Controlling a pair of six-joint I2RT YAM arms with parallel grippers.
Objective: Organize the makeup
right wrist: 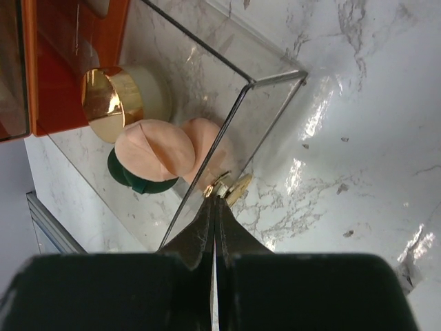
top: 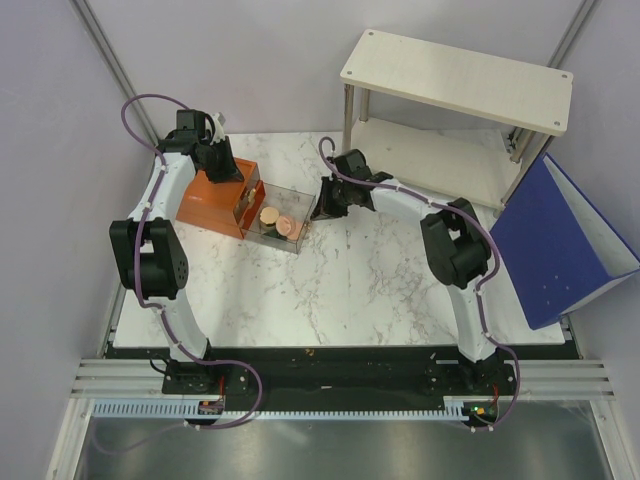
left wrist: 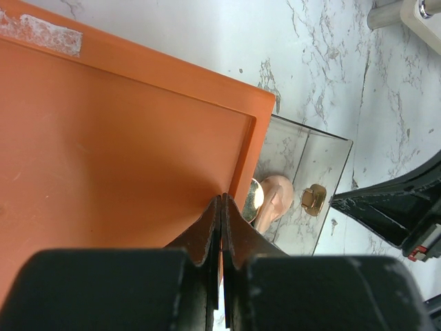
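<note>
The clear drawer [top: 283, 222] stands pulled out of the orange-brown box [top: 213, 198]. In it lie a gold-lidded round jar [right wrist: 118, 102], two peach-pink discs [right wrist: 148, 149] and a dark green compact [right wrist: 136, 181] under one disc. My right gripper [right wrist: 215, 198] is shut, its tips touching the drawer's gold knob [right wrist: 233, 185] from outside. My left gripper [left wrist: 222, 201] is shut, its tips pressed on the top of the orange box [left wrist: 117, 138]. The jar's lid [left wrist: 252, 198] and a disc [left wrist: 277, 200] show past them. The cream bottle and the clear tube are hidden.
A white two-level shelf [top: 460, 72] stands at the back right. A blue bin [top: 563, 243] leans at the right table edge. The right gripper's black body [left wrist: 393, 207] shows beside the drawer front in the left wrist view.
</note>
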